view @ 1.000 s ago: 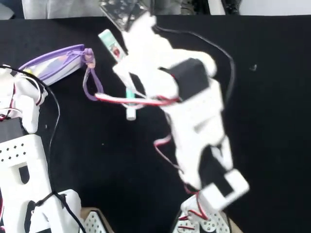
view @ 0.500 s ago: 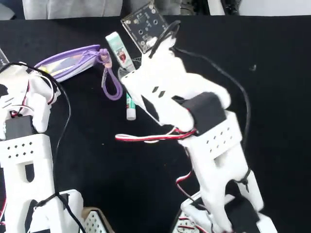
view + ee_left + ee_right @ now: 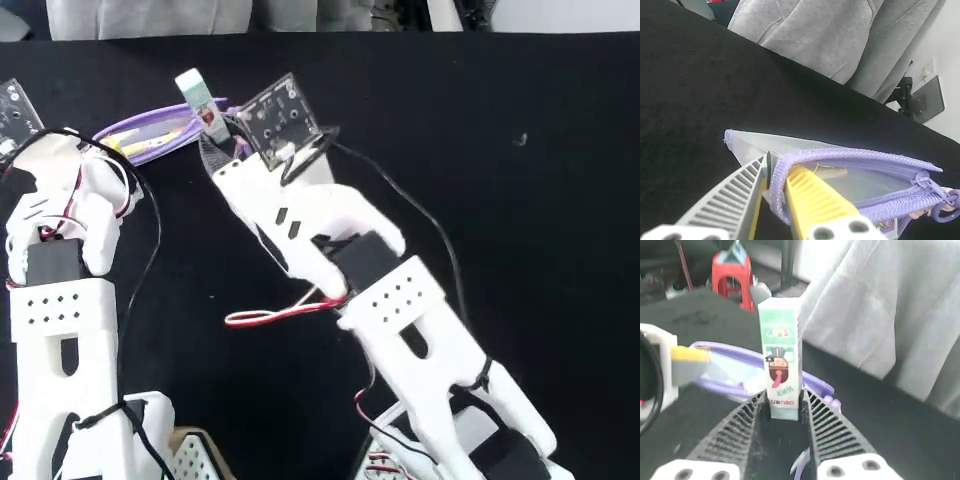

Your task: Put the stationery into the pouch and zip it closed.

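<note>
Right jaws, clamped on green-white box (image 3: 780,356), have carried it over beside purple pouch (image 3: 865,181), whose edge sits pinched between left jaws.

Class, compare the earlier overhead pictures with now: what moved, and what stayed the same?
The right gripper, holding the green-and-white box, has swung left, carrying the box over beside the purple pouch. The pouch has shifted slightly toward it. Unchanged: the right jaws stay shut on the box, and the left gripper stays shut on the pouch's edge.
</note>
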Action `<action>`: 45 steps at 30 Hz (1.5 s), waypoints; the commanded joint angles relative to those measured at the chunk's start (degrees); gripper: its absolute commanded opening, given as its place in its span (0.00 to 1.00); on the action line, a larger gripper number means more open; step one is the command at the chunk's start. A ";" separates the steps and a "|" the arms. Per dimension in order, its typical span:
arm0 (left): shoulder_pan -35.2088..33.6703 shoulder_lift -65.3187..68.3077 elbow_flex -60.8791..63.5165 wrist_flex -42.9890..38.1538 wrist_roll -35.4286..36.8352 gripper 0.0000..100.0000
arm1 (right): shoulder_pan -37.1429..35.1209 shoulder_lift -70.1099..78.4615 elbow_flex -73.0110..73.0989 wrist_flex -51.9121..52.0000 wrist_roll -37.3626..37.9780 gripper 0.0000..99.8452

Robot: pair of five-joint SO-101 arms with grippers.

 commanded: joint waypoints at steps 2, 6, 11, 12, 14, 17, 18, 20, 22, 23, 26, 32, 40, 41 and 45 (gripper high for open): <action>1.01 -1.67 -0.04 0.26 0.88 0.03 | -2.37 -2.51 4.18 -17.14 -0.62 0.01; 1.01 -1.67 0.40 0.00 0.88 0.03 | -4.40 -2.33 9.36 -28.57 -0.62 0.01; 1.10 -1.67 0.40 0.00 0.88 0.03 | -5.27 -2.33 14.90 -39.12 -0.62 0.01; 1.10 -1.67 0.40 0.00 0.88 0.03 | -5.19 -2.07 15.52 -40.44 -0.62 0.01; 1.10 -1.67 0.40 0.00 0.88 0.03 | -5.10 -0.04 15.52 -42.20 -0.62 0.01; 1.10 -1.67 0.40 0.00 0.88 0.03 | -5.10 5.05 14.64 -45.54 -0.62 0.01; 1.01 -1.67 0.40 0.00 0.88 0.03 | -5.10 7.16 14.11 -46.59 -0.62 0.01; 0.84 -1.67 0.48 0.00 0.88 0.03 | -5.01 11.12 12.44 -48.88 -0.53 0.01; 0.40 -1.14 0.48 -0.18 0.88 0.03 | -5.01 14.02 11.12 -50.37 -0.53 0.01; 0.13 -1.05 0.48 -0.18 0.88 0.03 | -5.01 14.64 10.86 -50.37 -0.62 0.01; 0.04 -1.32 1.10 -0.44 0.88 0.03 | -4.84 15.78 11.21 -50.90 -0.62 0.01; 0.13 -1.67 4.62 -5.10 0.97 0.03 | -3.78 18.51 10.33 -51.34 -0.62 0.01; -0.04 -1.67 4.70 -5.01 0.97 0.03 | -3.25 24.04 9.80 -62.77 -0.44 0.01; -0.04 -1.67 4.70 -4.92 0.97 0.03 | -3.25 24.66 9.80 -63.91 -0.26 0.01; 0.04 -1.67 4.70 -5.01 0.97 0.03 | -2.90 27.91 9.45 -67.34 -0.18 0.01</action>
